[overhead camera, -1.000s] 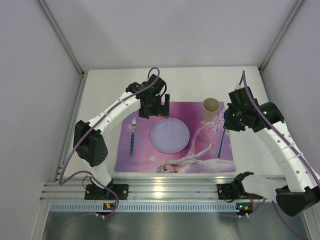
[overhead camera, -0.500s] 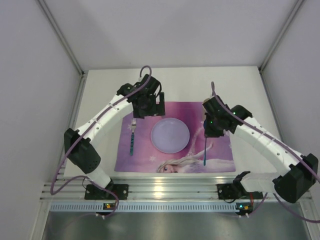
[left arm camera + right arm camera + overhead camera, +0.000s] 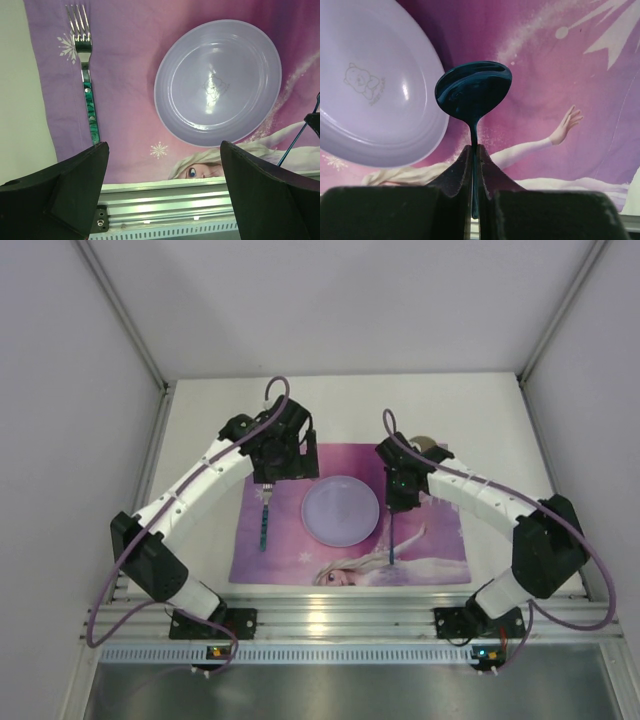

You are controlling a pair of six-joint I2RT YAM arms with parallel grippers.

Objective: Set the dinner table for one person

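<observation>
White and matte, the dinner table point(image 3: 200, 415) carries everything, running back from the aluminium rail point(image 3: 330, 615) at its near edge. Toward that near side lies the purple-pink placemat point(image 3: 290, 552), spread flat as the base for one place setting. At the mat's centre sits the lilac plate point(image 3: 340, 510), the anchor that the cutlery is arranged around. The left gripper point(image 3: 162, 150) hangs above the mat's far left part, jaws spread wide with nothing between them. We judge it has no load to place and is simply keeping off the fork point(image 3: 264, 525). That fork lies on the mat left of the plate, tines pointing away from the robot, where a diner would expect it. The right gripper point(image 3: 474, 150) is clenched on the handle of a dark blue spoon point(image 3: 472, 90), bowl aimed away from the near edge, just right of the plate. We cannot tell whether the spoon touches the mat. We think it is held there to be laid along the plate's right side.
</observation>
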